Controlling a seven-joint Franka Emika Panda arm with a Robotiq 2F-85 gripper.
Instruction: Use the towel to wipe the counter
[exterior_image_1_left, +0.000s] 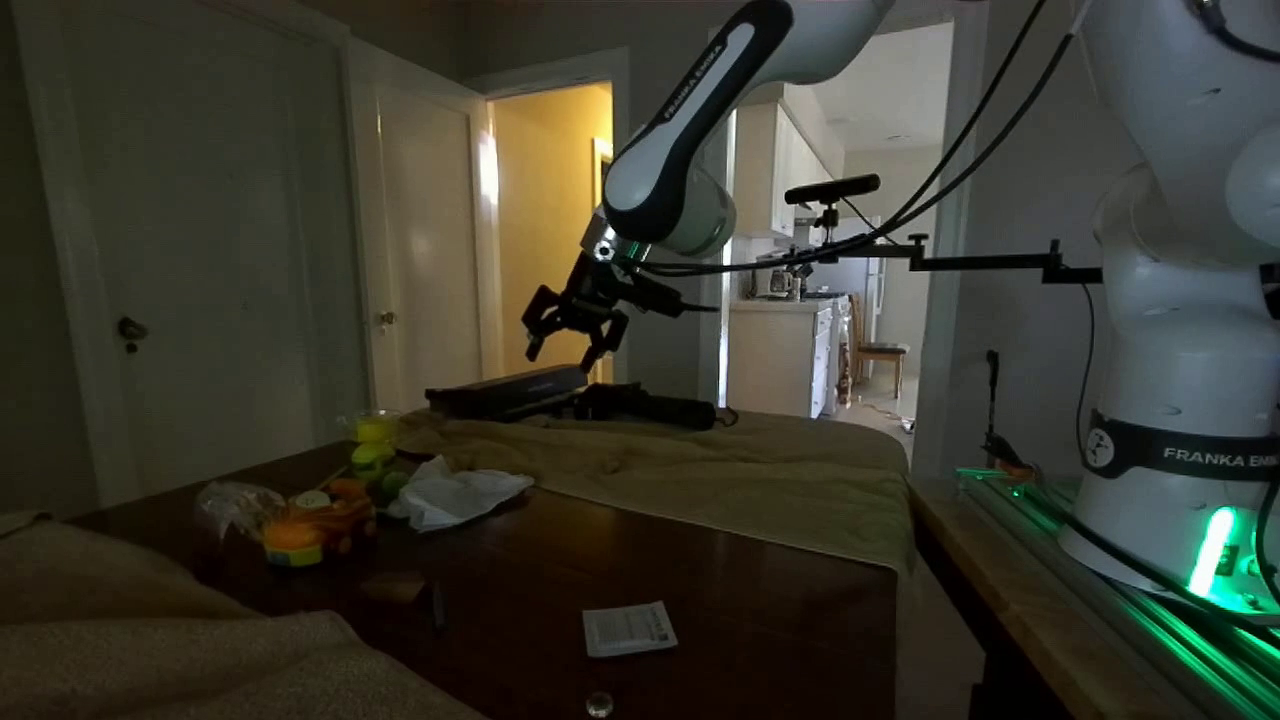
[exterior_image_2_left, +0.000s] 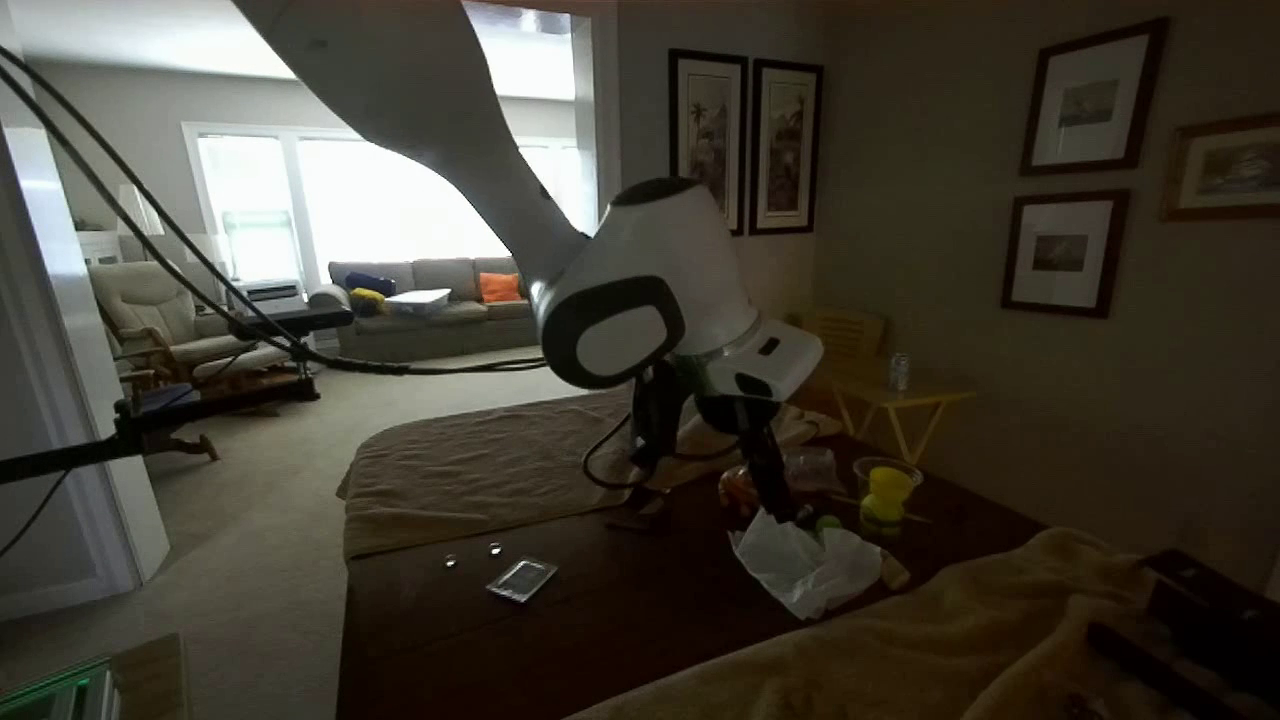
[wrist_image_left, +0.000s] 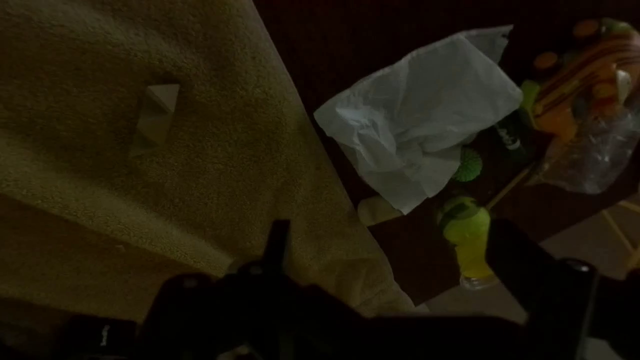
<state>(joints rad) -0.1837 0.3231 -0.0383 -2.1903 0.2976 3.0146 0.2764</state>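
Tan, fuzzy towels (exterior_image_1_left: 690, 490) drape the table (exterior_image_1_left: 750, 620) at the far side and near left in an exterior view, a crumpled white sheet (exterior_image_1_left: 455, 495) between them. Only the wrist view clearly shows us a pale, angular scrap (wrist_image_left: 159, 117) on the far towel. We see the gripper (exterior_image_1_left: 561, 355) above that side, jaws spread wide and empty.

In the wrist view, the towel (wrist_image_left: 225, 165) spreads on the table (wrist_image_left: 320, 40) beneath and left of my gripper (wrist_image_left: 387, 232), the napkin (wrist_image_left: 425, 110) ahead, the toy (wrist_image_left: 582, 82) ahead-right.

Claw (exterior_image_1_left: 562, 357) hangs spread above the towel (exterior_image_1_left: 700, 488)
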